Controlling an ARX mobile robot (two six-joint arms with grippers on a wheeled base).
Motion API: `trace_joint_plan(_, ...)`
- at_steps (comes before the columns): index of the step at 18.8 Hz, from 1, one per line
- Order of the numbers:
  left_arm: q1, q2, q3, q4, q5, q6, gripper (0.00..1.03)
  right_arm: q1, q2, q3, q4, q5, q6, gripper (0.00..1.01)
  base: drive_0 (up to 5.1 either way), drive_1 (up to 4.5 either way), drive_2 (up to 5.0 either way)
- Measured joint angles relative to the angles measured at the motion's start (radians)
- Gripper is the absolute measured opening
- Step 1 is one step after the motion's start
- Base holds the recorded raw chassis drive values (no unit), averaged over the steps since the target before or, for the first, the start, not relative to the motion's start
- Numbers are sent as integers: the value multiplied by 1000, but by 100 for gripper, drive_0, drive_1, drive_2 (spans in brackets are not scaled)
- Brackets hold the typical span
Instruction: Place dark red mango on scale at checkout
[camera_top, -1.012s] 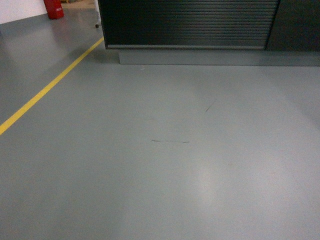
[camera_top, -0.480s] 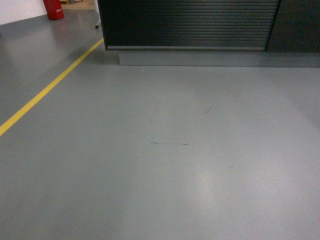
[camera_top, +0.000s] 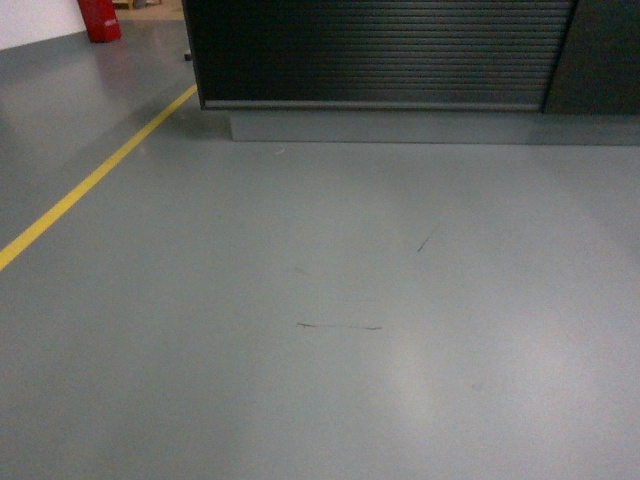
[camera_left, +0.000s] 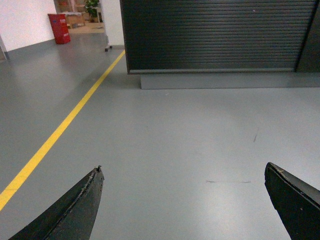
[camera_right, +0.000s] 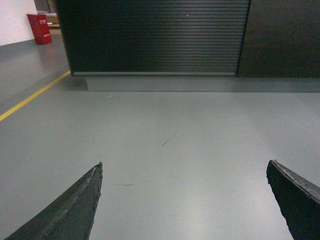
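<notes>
Left gripper (camera_left: 182, 200): I see my two dark fingers spread wide at the bottom corners of the left wrist view, nothing between them but grey floor.

Right gripper (camera_right: 184, 200): same story, fingers wide apart and empty, tips matte black with slightly worn edges.

Dark red mango: not in any of my views. Neither gripper carries it, and I cannot tell where it lies.

Scale: not visible either. I'd guess it sits up on the tabletop of the checkout, above the top edge of every view, but that is only a guess.

Checkout (camera_top: 380, 50): straight ahead, a long black counter front with fine horizontal ribs, standing on a plain grey plinth (camera_top: 430, 125). A smooth dark panel (camera_right: 280, 37) adjoins it on the right.

Floor (camera_top: 300, 400): smooth grey coating, faintly glossy with a soft light patch, marked by a couple of thin dark scuffs (camera_top: 340, 326).

Yellow line (camera_top: 95, 180): painted stripe running diagonally toward the counter's left corner.

Red object (camera_left: 59, 28): boxy, by the white wall far left. Too small for me to name it more closely.

Progress: nothing of the task is done as far as I can judge. The mango is not in hand and not on the scale, so finding, grasping, carrying and placing are all left.
</notes>
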Motion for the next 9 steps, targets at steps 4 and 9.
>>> trace_joint_plan(4,0,0,0,-3,1,0,98,0,0,0,-6,0,0,98,-5,253,-263)
trace_joint_plan(9,0,0,0,-3,1,0,98,0,0,0,-6,0,0,98,-5,253,-263)
